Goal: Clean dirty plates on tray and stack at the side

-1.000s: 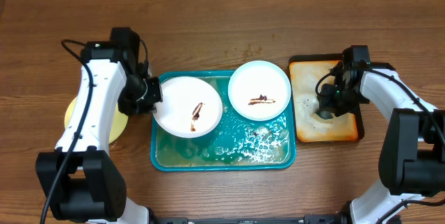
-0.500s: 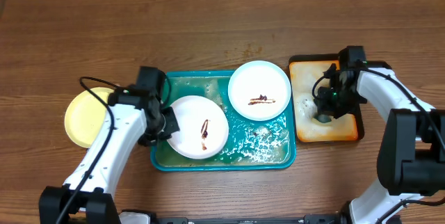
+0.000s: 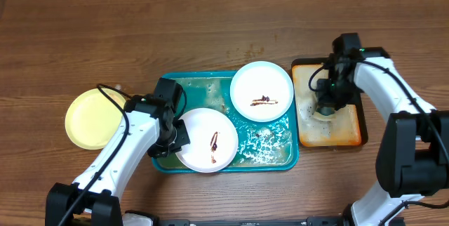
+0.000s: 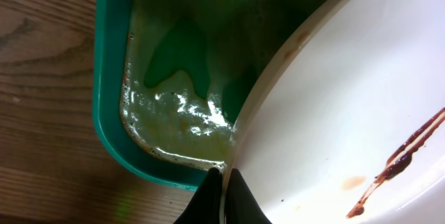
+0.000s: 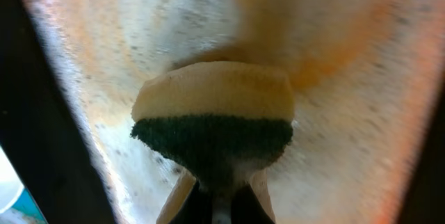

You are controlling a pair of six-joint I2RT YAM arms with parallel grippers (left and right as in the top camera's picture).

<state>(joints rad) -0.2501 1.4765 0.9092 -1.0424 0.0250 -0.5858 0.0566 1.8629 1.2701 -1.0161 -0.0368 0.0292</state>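
A white plate (image 3: 208, 148) with a brown smear lies at the front of the teal tray (image 3: 200, 81), over its front rim. My left gripper (image 3: 173, 139) is shut on this plate's left rim; the left wrist view shows the plate (image 4: 348, 113) and the wet tray corner (image 4: 115, 133). A second smeared white plate (image 3: 262, 90) rests on the tray's back right corner. The pale yellow-green plate (image 3: 91, 117) lies on the table at the left. My right gripper (image 3: 327, 103) is shut on a sponge (image 5: 212, 120) over the orange tray (image 3: 309, 124).
The orange-brown tray with a black rim stands right of the teal tray and is foamy. Soapy foam (image 3: 263, 142) covers the teal tray's front right part. Bare wooden table (image 3: 210, 29) lies behind both trays.
My left arm has dragged the smeared white plate from the tray's back left toward the front. The yellow-green plate is now uncovered. My right gripper has shifted slightly back with the sponge.
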